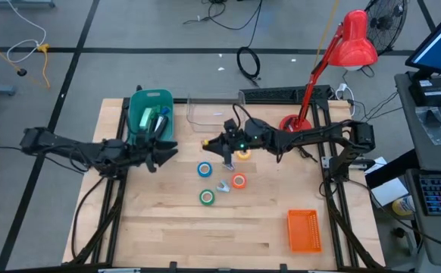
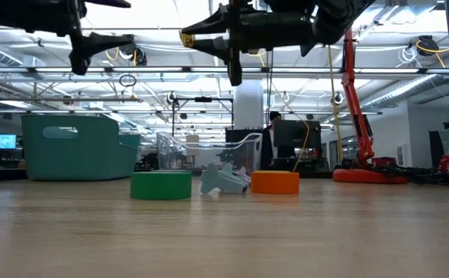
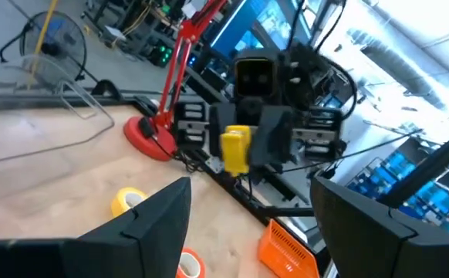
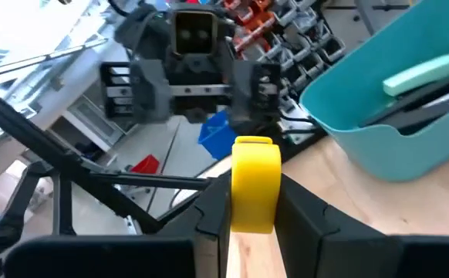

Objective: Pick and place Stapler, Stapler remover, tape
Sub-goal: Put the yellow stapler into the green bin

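The middle of the worktop [image 1: 160, 227] is crowded by the blue tape roll [image 1: 204, 169], green tape roll [image 1: 207, 197], orange tape roll [image 1: 239, 181] and staple remover [image 1: 223, 186]. Open wood is left in front. The back is blocked by the teal bin [image 1: 151, 114] and clear tray [image 1: 209, 112].

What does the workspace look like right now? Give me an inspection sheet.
Surface: wooden table, level.
Job's things: blue tape, green tape, orange tape, yellow tape, staple remover loose mid-table; teal bin holds tools.
Clutter: orange basket, clear tray, red lamp.
Claws: left claw open beside bin; right claw shut on yellow item, raised.
Cables: coil on floor beyond table.
Surroundings: open workshop; person behind.
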